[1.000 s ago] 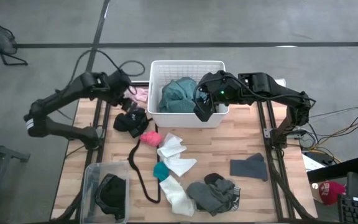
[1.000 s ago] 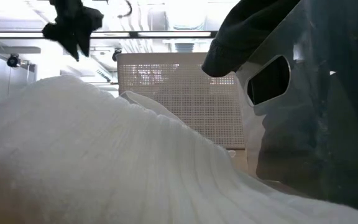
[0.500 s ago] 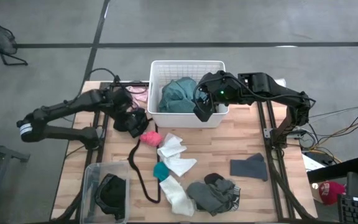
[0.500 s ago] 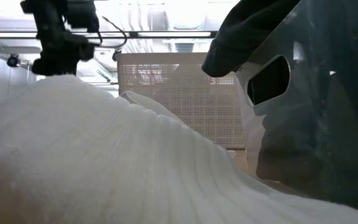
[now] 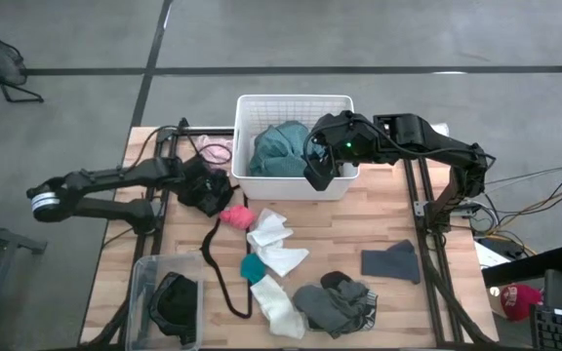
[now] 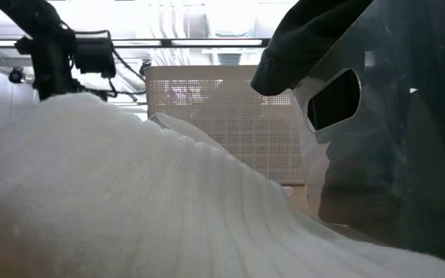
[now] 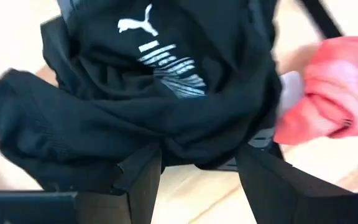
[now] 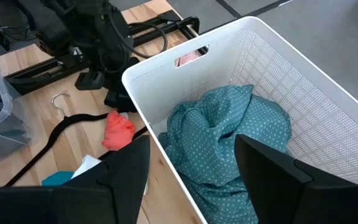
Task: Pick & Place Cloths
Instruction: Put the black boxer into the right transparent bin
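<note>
one white basket [image 5: 292, 107], one clear bin [image 5: 144, 278], two white socks [image 5: 273, 237]

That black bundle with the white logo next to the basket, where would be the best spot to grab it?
Probably the raised crumpled fold on the black cloth, taken from straight above: it lies heaped on the table, so a ridge gives something to pinch. The left pincer is open right over that fold, with the pink cloth beside it.

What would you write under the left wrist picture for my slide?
The left gripper, open, hovers around a black cloth beside a pink cloth.
</note>
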`<state>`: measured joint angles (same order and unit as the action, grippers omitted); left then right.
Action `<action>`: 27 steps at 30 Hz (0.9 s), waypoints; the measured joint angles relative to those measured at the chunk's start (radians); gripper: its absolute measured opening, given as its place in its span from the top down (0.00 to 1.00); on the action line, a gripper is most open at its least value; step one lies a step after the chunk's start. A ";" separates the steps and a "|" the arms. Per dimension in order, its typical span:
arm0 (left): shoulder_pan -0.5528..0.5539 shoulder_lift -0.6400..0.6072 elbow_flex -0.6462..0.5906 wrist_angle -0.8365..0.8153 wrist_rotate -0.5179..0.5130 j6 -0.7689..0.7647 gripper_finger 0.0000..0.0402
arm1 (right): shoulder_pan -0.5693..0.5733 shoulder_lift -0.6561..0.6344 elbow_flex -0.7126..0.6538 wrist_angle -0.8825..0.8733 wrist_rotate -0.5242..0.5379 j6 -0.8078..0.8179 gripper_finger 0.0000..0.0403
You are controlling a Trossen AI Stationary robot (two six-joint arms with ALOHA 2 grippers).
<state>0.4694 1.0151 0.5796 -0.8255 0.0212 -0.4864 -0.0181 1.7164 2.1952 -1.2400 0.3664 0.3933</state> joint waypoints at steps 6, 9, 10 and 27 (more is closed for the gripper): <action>0.000 0.002 -0.089 0.067 0.004 -0.055 0.48 | 0.000 0.000 0.000 0.002 0.001 0.000 0.45; 0.000 0.002 -0.126 0.086 0.004 -0.087 0.52 | 0.000 0.000 0.000 0.006 0.001 0.000 0.45; 0.000 0.002 -0.135 0.094 0.005 -0.093 0.54 | 0.000 0.000 0.000 0.007 0.001 0.000 0.44; -0.006 -0.057 -0.031 0.113 0.030 -0.122 0.99 | 0.000 0.000 -0.006 0.022 -0.001 0.019 0.37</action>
<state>0.4635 0.9582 0.5486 -0.7120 0.0513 -0.6083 -0.0177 1.7164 2.1889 -1.2180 0.3653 0.4126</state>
